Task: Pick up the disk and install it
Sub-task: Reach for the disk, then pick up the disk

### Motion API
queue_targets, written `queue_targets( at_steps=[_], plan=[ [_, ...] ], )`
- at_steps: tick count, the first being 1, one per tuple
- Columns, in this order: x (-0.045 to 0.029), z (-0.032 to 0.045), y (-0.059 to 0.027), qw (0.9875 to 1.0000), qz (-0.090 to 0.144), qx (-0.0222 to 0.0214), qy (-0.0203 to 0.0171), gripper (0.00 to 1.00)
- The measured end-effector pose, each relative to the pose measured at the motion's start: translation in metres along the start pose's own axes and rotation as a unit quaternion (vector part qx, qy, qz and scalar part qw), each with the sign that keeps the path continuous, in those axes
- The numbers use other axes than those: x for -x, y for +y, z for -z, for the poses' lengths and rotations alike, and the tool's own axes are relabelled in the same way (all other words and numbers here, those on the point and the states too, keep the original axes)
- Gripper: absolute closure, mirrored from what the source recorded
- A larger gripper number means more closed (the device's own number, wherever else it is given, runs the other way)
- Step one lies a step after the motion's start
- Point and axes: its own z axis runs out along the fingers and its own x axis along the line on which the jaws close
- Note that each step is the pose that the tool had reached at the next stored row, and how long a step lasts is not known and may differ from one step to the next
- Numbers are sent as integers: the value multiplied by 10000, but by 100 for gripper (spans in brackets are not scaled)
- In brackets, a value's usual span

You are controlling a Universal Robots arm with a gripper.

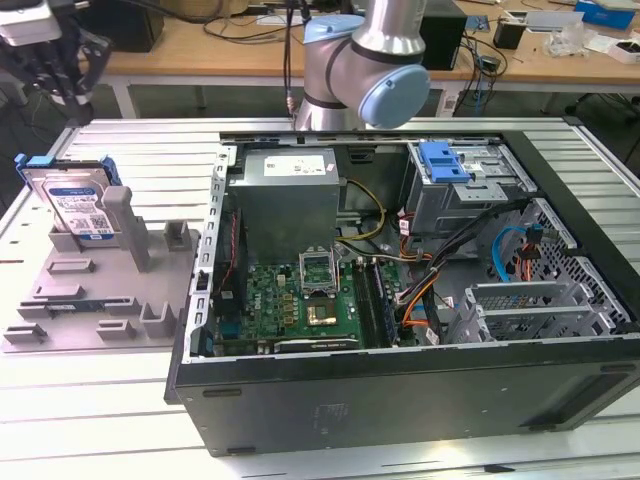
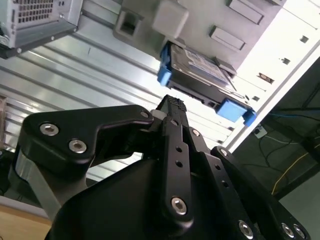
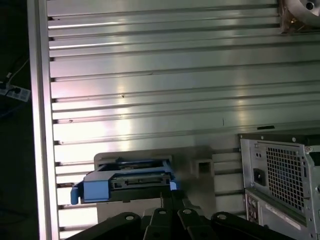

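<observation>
The disk [image 1: 75, 205] stands tilted in a slot of the grey fixture [image 1: 100, 300] at the exterior view's left, silver with a white-and-blue label and a blue carrier frame. My gripper [image 1: 68, 98] hangs above it, apart from it, holding nothing. In the first wrist view the disk [image 3: 132, 179] lies just beyond the gripper [image 3: 171, 192], whose fingertips meet, so it is shut. The second wrist view has the gripper [image 2: 172, 104] pointing toward the disk [image 2: 202, 67], with a gap between them.
An open computer case [image 1: 400, 400] lies at the exterior view's right, with a grey power-supply box [image 1: 285, 195], a motherboard [image 1: 300, 300] and a drive cage with a blue latch [image 1: 445, 160]. The arm's base [image 1: 360, 70] stands behind it. The case's rear [image 3: 280, 175] is near the fixture.
</observation>
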Motion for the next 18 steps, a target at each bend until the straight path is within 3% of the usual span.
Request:
queue_targets(
  at_steps=[6,18],
  plan=[
    [-248,-5,58,10000,1,0,-1,89],
    [-261,-5,63,10000,1,-14,-1,89]
  ],
)
